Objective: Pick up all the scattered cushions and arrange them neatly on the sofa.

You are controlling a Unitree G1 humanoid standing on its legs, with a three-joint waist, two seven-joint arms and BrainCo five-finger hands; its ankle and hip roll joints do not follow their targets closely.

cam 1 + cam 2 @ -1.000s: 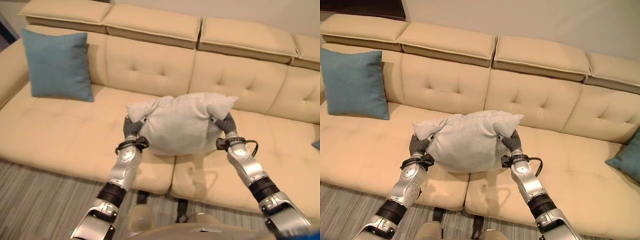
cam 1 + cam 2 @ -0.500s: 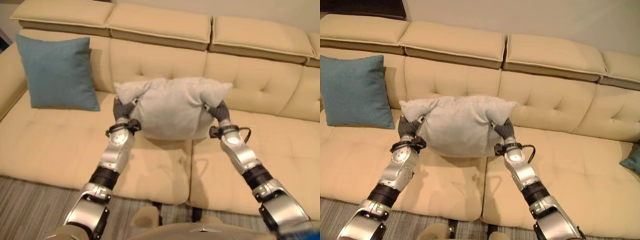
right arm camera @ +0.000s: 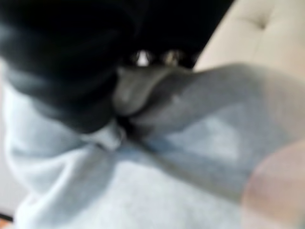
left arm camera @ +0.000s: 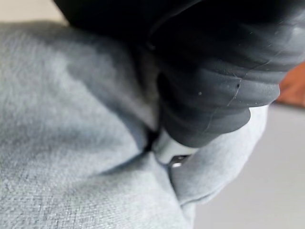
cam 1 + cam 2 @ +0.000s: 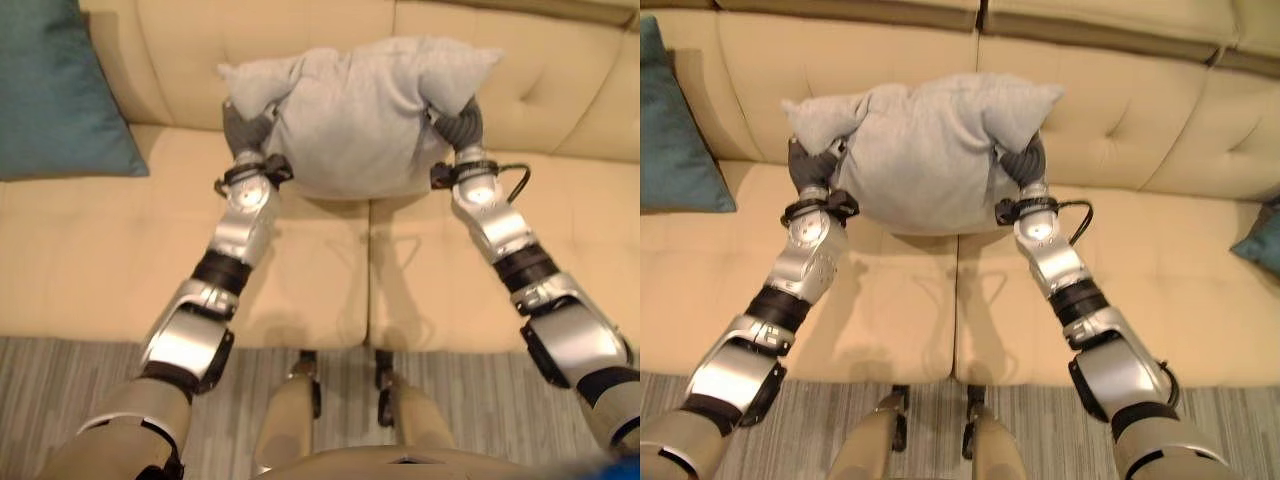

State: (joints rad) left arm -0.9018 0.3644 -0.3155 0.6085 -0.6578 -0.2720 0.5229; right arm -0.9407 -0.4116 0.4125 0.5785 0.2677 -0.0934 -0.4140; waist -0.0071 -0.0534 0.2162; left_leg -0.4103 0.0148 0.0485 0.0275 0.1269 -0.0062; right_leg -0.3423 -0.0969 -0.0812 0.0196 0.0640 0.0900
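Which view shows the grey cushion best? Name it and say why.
The left eye view: the whole grey cushion shows there, held up between the left hand and right hand in front of the sofa back. The right eye view shows much the same. Both wrist views give just close grey cloth bunched at each hand.

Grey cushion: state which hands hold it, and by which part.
Both hands hold the grey cushion: the left hand grips its upper left corner, the right hand its upper right corner, above the sofa.

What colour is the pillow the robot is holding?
Light grey. The cushion shows well in the right eye view.
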